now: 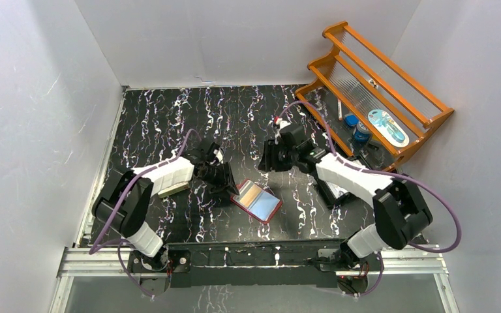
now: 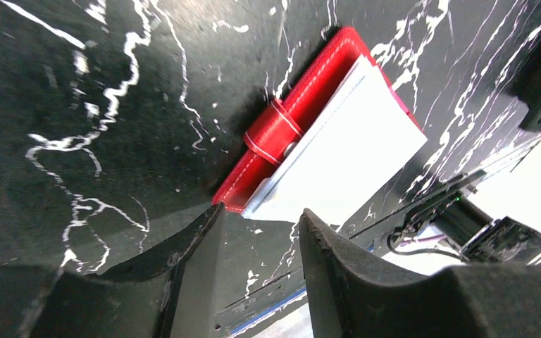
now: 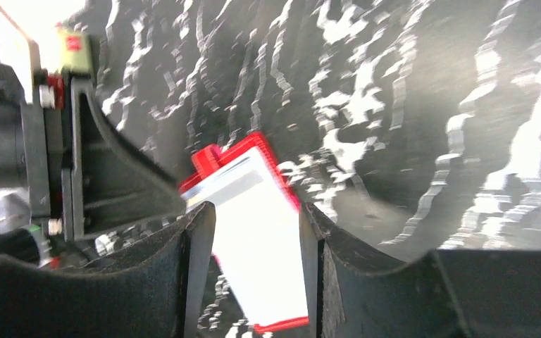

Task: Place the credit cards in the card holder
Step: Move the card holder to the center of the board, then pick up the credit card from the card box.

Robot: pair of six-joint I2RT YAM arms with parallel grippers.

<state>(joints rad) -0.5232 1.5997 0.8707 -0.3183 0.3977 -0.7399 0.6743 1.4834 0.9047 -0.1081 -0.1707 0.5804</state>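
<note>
**A:** How many of each thing?

**B:** One card holder (image 1: 256, 201), two grippers and one wooden rack (image 1: 391, 70) at the far right corner of the black marbled table (image 1: 169, 124). I cannot count the cards. The inside of the holder is washed pale with glare, so no separate card stands out.

**A:** Where does the holder sit?

**B:** It lies flat and open on the table, near the middle of the near half, between the two arms. The red cover faces down and the pale pockets face up.

**A:** Which way does it run?

**B:** From above, its long axis is diagonal, from far-left to near-right. It has two long edges and two short ones, all trimmed in red. In the left wrist view one red strap (image 2: 271, 134) wraps over a short edge.

**A:** And the left gripper?

**B:** The left gripper (image 2: 260, 215) is just beside the holder's far-left end. Its fingers are partly spread with only table showing in the gap, and they hold nothing.

**A:** The right one?

**B:** The right gripper (image 3: 257, 211) is farther back on the table, apart from the holder and pointing toward it. Its two fingers are about half spread and grip nothing. The holder (image 3: 253, 232) shows through the gap, lying beyond them.
</note>
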